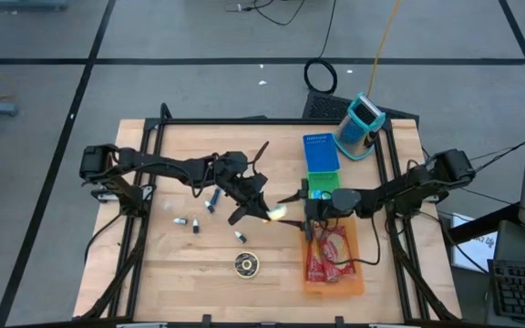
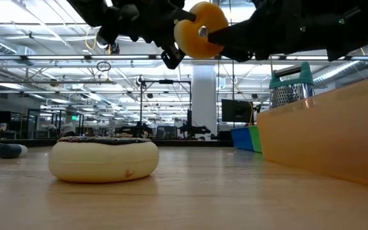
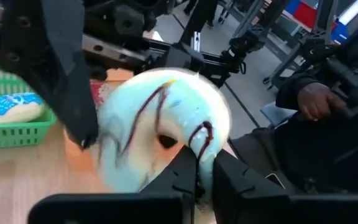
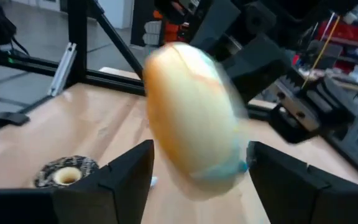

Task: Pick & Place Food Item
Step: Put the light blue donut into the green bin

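Donut (image 1: 276, 213) with pale blue icing hangs in the air just beside the orange tray (image 1: 354, 284), on its side toward the table's middle. Your left gripper (image 1: 264, 211) has its fingers clamped on the donut's rim. Your right gripper (image 1: 292, 217) sits at the donut's other side, fingers spread wide around it. A second, chocolate-topped donut (image 1: 246, 264) lies on the table (image 1: 190, 273), well clear of the tray.

You see a donut (image 1: 274, 213) held up above the middle of the table (image 1: 199, 273), between both grippers. From it, another donut (image 1: 245, 264) lies on the table at seven o'clock, a tray (image 1: 354, 284) at four o'clock, two baskets (image 1: 320, 155) at one o'clock.
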You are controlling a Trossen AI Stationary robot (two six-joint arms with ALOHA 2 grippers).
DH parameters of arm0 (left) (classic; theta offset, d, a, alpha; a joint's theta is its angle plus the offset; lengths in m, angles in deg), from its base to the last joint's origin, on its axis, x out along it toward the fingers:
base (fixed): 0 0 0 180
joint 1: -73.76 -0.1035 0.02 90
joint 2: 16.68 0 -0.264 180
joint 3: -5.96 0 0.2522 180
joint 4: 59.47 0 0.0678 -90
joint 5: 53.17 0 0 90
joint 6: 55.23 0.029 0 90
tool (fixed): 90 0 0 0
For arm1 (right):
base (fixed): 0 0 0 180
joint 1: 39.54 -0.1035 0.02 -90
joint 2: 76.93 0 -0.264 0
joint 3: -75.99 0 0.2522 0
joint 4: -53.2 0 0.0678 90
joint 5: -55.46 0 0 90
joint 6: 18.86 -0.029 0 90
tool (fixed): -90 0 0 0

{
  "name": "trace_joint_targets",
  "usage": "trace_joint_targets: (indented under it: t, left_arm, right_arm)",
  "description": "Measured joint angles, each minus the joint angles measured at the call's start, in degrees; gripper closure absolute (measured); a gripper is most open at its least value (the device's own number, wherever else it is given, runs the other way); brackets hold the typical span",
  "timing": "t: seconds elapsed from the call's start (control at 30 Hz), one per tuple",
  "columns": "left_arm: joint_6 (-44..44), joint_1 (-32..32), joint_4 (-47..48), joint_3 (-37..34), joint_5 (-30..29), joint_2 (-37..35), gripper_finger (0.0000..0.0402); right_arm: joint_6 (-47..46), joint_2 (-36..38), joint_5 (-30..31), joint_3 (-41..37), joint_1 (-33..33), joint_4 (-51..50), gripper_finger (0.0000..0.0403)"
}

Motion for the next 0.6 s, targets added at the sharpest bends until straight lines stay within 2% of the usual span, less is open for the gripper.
trace_joint_targets:
  t: [0.17,0.33,0.6]
  left_arm:
    - [-0.39,0.00,0.28,0.00,0.49,0.00,0.0394]
    - [-0.65,0.03,0.99,0.00,0.61,0.00,0.0378]
    - [-0.43,-0.12,1.28,0.00,0.43,0.00,0.0391]
  right_arm:
    - [5.50,0.19,-0.10,0.96,-0.04,-0.10,0.0179]
    - [6.83,2.30,-0.07,0.96,-0.07,-0.88,0.0205]
    - [6.68,2.93,-0.50,0.96,-0.11,-3.36,0.0274]
